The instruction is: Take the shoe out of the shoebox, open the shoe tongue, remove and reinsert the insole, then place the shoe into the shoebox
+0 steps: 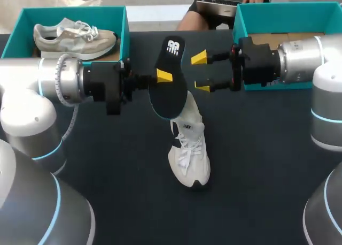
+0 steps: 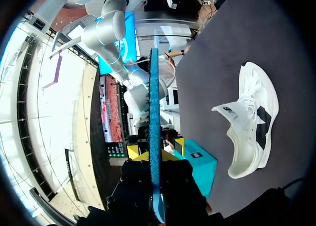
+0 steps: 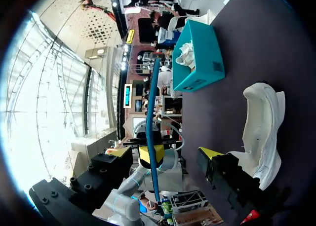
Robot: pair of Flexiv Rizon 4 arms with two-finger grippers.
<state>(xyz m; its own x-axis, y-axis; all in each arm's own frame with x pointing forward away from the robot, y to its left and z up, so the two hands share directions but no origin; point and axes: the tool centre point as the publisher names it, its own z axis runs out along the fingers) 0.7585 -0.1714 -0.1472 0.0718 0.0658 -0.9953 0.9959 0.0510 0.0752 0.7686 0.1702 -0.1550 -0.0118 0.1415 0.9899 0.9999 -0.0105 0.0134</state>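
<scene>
- The white shoe (image 1: 188, 154) stands on its sole in the middle of the dark table (image 1: 256, 175), toe pointing toward the robot, mouth looking pulled open. I'd guess it was left there so the opening stays reachable from above.
- The black insole (image 1: 170, 100) is out of the shoe, held in the air just above its heel end, its blue edge turned toward both wrist cameras.
- The left gripper (image 1: 164, 76) is clamped on the insole about mid-length. That leaves both ends free, which probably suits steering one end back into the shoe.
- The right gripper (image 1: 201, 72) hangs just beside the insole, above the shoe and on its right. Its fingers are spread and touch nothing; it looks ready to steady or take over.
- Behind the shoe to the right is a teal shoebox (image 1: 278, 9). Behind it to the left, another teal box (image 1: 69, 10) holds a grey sneaker (image 1: 72, 37).
- Bare cloth surrounds the shoe, so there's room to lower things. The tight spot is up top, where the two sets of fingers sit close across the insole.
</scene>
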